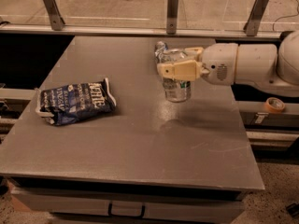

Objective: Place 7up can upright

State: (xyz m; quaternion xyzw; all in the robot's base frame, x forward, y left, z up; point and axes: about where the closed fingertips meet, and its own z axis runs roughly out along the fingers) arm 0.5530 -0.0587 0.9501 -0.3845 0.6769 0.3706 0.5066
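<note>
The 7up can, silver with a small green label patch, hangs upright between the cream fingers of my gripper at the right middle of the grey table. The gripper is shut on the can's upper half, and the white arm reaches in from the right. The can's base seems to be just above the tabletop, with a shadow under it. A small clear bottle stands just behind the gripper, partly hidden.
A dark blue chip bag lies on the left side of the table. Metal rail posts line the far edge. A tape roll sits on a shelf off the table's right edge.
</note>
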